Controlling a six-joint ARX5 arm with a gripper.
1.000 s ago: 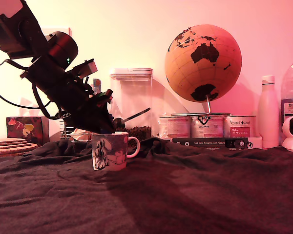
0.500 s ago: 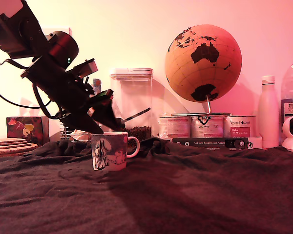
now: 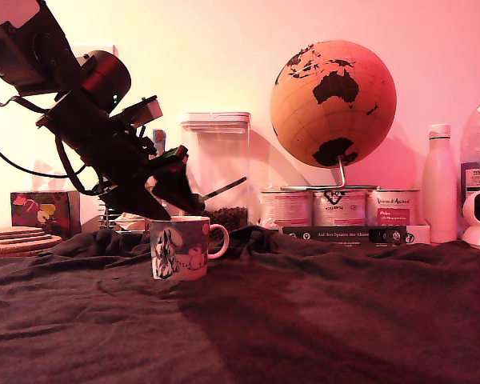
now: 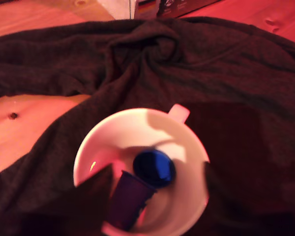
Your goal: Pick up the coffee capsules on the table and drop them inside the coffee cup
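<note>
Two coffee capsules inside the coffee cup (image 4: 137, 132): blue capsule (image 4: 154, 167) resting on the cup floor, one round flat face turned up toward the wrist camera, long axis roughly vertical; darker capsule (image 4: 129, 196) lying tilted beside and touching it, long axis slanted against the inner wall, wider end toward the blue one. Cup upright on the cloth-draped surface (image 3: 320, 304), toward the exterior view's left, white handle (image 3: 218, 240) pointing to the exterior view's right. Gripper (image 3: 176, 186) poised just above the cup rim, apart from it, angled downward. Fingers (image 4: 88, 191) spread apart to either side of the cup mouth in the wrist view, nothing between them.
</note>
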